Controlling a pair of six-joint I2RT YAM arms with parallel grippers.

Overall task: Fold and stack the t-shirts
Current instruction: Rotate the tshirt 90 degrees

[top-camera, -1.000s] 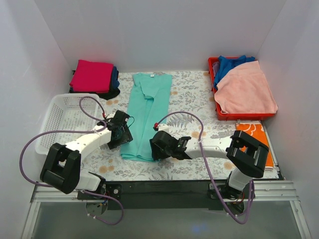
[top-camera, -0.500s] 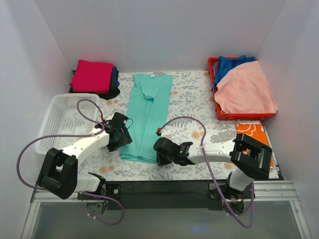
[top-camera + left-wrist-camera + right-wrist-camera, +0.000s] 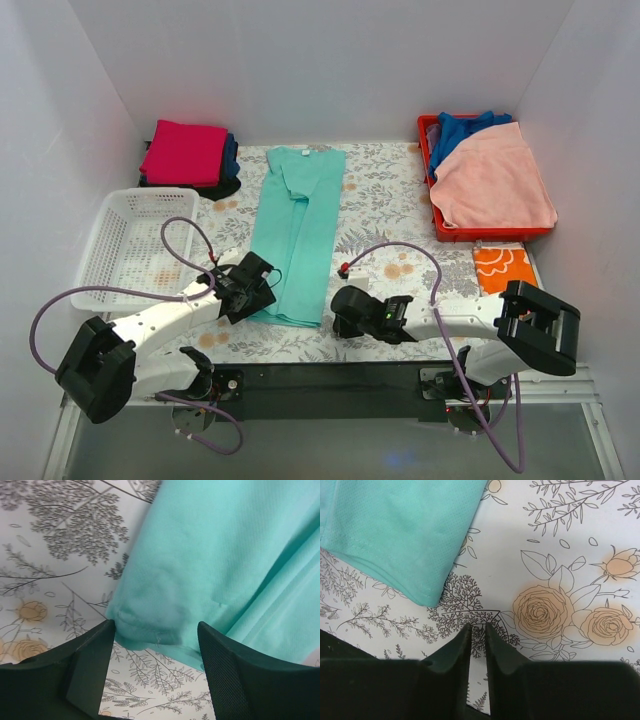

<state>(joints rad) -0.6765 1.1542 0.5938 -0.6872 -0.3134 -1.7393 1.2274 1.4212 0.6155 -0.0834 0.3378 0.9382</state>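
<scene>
A mint-teal t-shirt (image 3: 298, 230), folded lengthwise into a long strip, lies flat on the flowered table. My left gripper (image 3: 258, 292) is open at the strip's near left corner. In the left wrist view the teal hem (image 3: 165, 630) lies just ahead of and between the fingertips (image 3: 95, 660), and nothing is gripped. My right gripper (image 3: 343, 316) is shut and empty, on the table just right of the near hem. The strip's near right corner (image 3: 420, 587) lies up and left of the right gripper (image 3: 477, 630). Folded magenta, dark blue and black shirts (image 3: 186, 152) are stacked at the back left.
A white basket (image 3: 115, 255) stands at the left. A red bin (image 3: 440, 215) at the back right holds a pink cloth (image 3: 495, 180) and a blue one (image 3: 465, 128). An orange patterned cloth (image 3: 503, 268) lies near the right edge.
Both grippers have drawn back toward the near edge. The right one has slid right, off the teal hem onto bare table. The left one has moved level to the near left corner.
</scene>
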